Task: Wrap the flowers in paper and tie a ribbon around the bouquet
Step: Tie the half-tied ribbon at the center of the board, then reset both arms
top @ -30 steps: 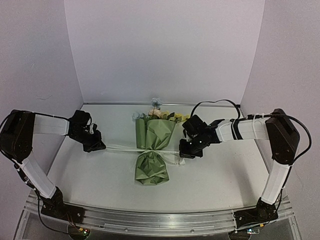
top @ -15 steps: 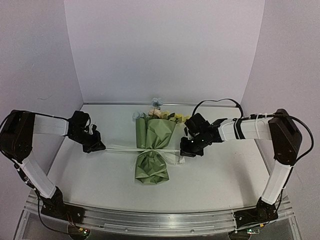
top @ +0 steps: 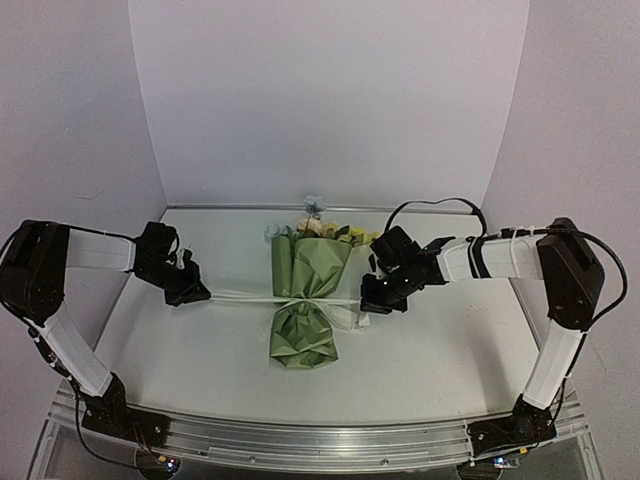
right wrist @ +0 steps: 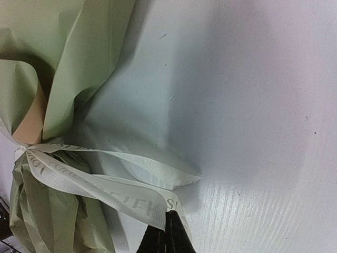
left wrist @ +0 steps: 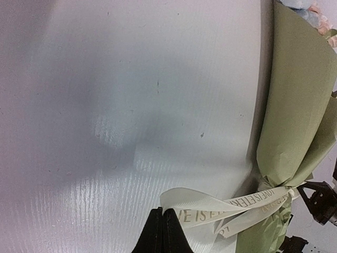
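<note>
One bouquet (top: 305, 300) — olive cone, ribbon (top: 240, 297) cinching waist.

Table (top: 200, 350): white, flat, faintly grained, with a few small dark specks.
Back wall (top: 320, 100): plain pale lilac panel, upright at the table's far edge.
Side walls, left (top: 60, 120) and right (top: 585, 120): same pale lilac.
Rail (top: 320, 442): ribbed aluminium, along the table's near edge.

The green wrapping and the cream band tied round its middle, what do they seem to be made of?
The olive-green wrapping sheet looks like thin matte paper: it holds sharp creases and shows no shine. The narrow cream ribbon looks like woven fabric, perhaps grosgrain: fine cross-ribs, a soft sheen, printed lettering. Its fibre cannot be told.
</note>
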Controlling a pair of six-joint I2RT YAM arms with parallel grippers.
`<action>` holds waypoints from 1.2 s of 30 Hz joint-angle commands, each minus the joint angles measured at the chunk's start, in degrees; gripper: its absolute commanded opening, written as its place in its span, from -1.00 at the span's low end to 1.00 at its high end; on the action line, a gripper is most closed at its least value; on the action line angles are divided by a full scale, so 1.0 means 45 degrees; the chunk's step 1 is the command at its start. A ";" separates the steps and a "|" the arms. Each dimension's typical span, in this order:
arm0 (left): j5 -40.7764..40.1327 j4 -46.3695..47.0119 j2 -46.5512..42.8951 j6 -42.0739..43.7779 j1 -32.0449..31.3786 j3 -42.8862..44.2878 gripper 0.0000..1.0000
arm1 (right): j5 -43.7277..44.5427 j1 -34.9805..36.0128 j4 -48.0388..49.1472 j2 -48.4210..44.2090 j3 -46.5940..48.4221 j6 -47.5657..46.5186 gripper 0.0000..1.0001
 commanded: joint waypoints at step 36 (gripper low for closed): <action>-0.2810 0.1267 -0.4492 0.0435 -0.1252 0.2004 0.99 | 0.5155 -0.0907 -0.1493 -0.4581 0.0629 -0.0181 0.96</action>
